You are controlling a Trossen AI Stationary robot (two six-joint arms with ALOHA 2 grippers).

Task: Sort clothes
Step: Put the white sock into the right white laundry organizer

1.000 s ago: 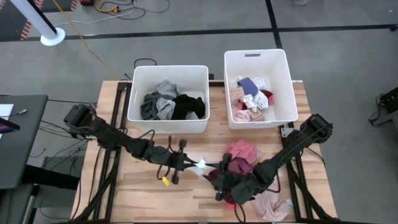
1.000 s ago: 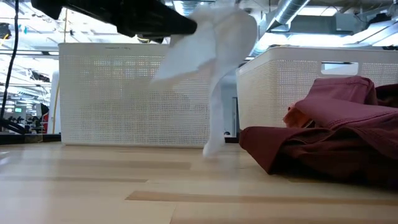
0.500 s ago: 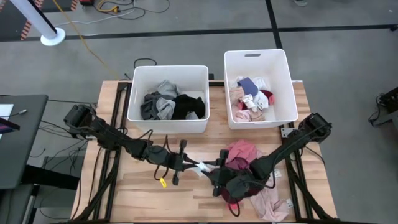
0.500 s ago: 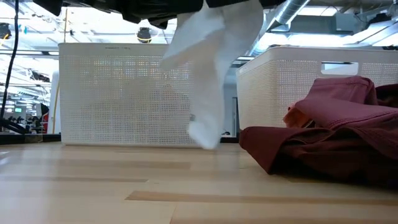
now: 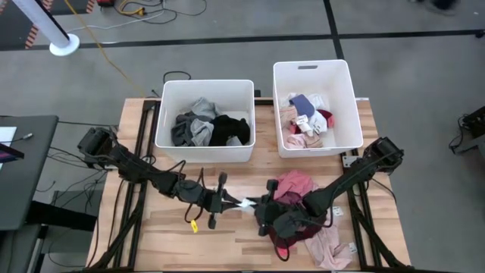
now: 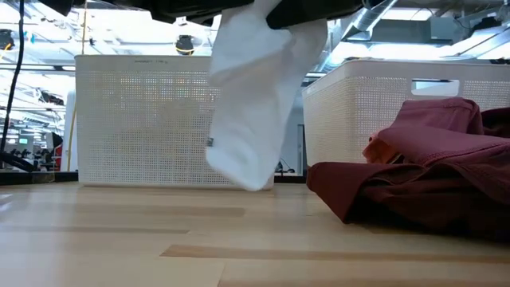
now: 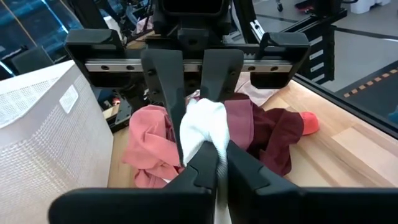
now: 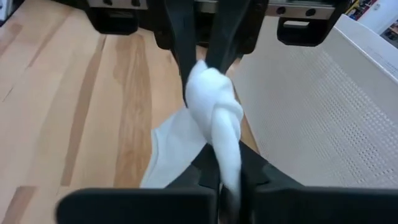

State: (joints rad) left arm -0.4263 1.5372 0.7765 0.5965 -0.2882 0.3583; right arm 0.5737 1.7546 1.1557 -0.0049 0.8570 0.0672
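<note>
I have both grippers meeting over the middle of the table, nose to nose, each clamped on the same white sock. The left gripper is pinched tight on one end of it, and the right gripper is closed on the other end; in the left wrist view I see my own fingers squeezing the white fabric while the other arm's fingers come down onto the same bunch, and the right wrist view shows the mirror of that, the sock twisted into a knot between the two pairs of fingers. From table height the sock hangs down from the grippers, its toe clear of the wood, in front of the left bin. Just beside the right gripper lies the pile of pink and maroon clothes, spread toward the table's near right corner. The left bin at the far side holds grey and black clothes; the right bin beside it holds lighter pieces in white, pink, and navy. A small yellow tag sits by the left arm.
</note>
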